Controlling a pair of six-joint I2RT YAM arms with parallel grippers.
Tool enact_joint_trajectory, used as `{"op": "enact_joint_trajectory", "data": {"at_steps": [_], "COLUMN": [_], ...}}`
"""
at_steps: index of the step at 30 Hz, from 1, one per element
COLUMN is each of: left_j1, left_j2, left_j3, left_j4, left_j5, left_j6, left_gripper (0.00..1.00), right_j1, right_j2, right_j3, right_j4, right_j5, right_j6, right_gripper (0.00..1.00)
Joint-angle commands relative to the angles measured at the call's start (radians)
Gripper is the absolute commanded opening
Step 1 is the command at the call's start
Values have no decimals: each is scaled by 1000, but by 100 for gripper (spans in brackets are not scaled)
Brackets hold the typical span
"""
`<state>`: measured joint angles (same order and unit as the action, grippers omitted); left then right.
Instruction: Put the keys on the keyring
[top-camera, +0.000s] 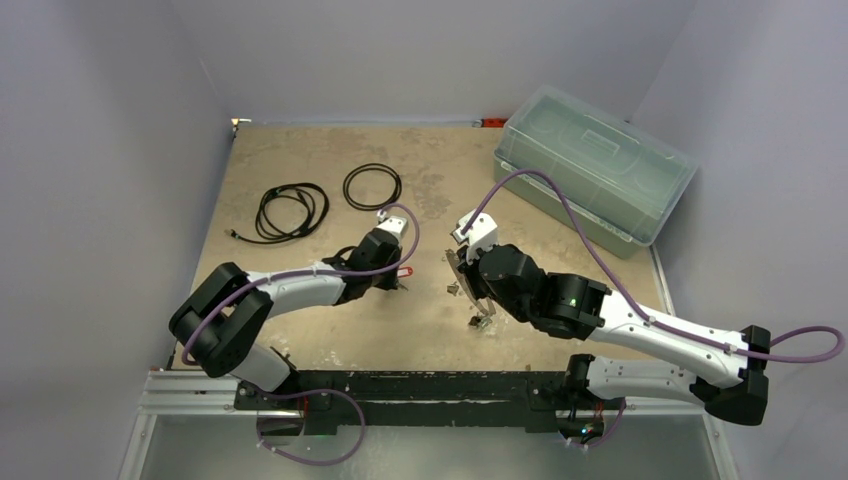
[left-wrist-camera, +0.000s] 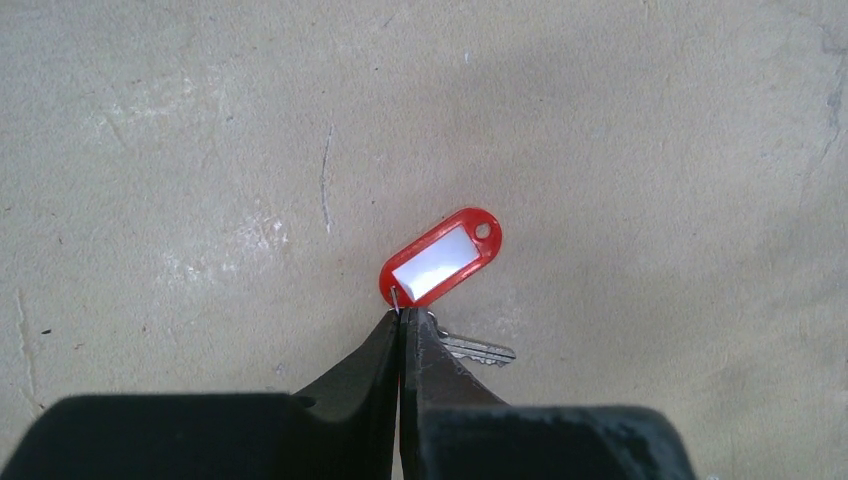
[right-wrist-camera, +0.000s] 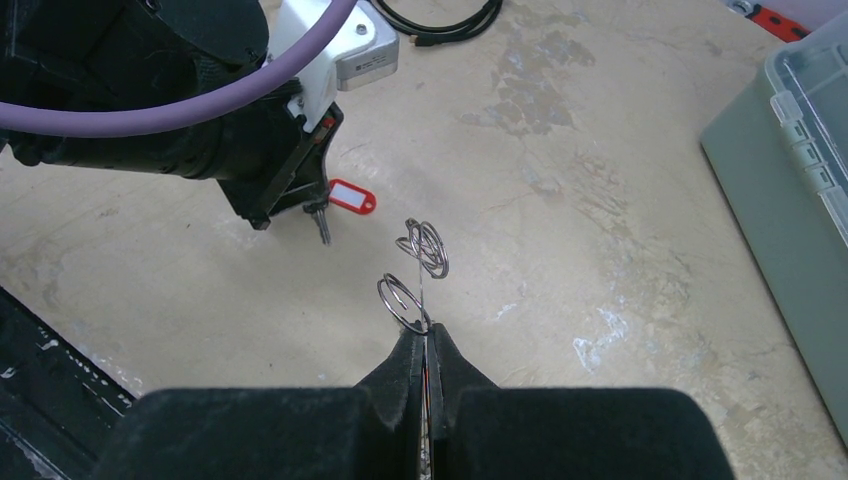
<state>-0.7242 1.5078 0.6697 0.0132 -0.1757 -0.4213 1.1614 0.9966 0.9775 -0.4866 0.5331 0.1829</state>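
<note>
Tan, scuffed tabletop (top-camera: 440, 340), and on the left the left gripper (left-wrist-camera: 400, 320) is pinched fully closed where the key (left-wrist-camera: 478, 350) meets its red tag (left-wrist-camera: 440, 258). It looks like light, stiff, slippery metal, best taken by the head. At centre the right gripper (right-wrist-camera: 425, 335) is clamped tight on the keyring (right-wrist-camera: 403, 300), springy thin wire with its loops poking out past the fingertips. Out at 2 o'clock sits the clear bin (top-camera: 595, 175), lid on, contents not discernible.

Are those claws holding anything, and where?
Left gripper pinches the red-tagged key at its small joining ring; right gripper pinches the keyring by its near edge.
</note>
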Motion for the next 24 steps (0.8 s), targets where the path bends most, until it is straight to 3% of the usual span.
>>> {"op": "enact_joint_trajectory", "data": {"at_steps": [1,10,24], "left_j1": [-15,-20,-35], "left_j2": [-50,-205,-448], "left_j3": [21,24,252], "left_j4": [35,-11,-425], "left_j5": [1,-4,-46], "left_j6": [29,32,95], "left_gripper": [0,0,0], "right_j1": [4,4,4], "right_j2": [-18,-26,-56], "right_j3": [22,32,53], "right_j4": [27,28,109], "right_j5": [56,59,-86], "right_j6": [13,-1,-87], "right_gripper": [0,0,0]}}
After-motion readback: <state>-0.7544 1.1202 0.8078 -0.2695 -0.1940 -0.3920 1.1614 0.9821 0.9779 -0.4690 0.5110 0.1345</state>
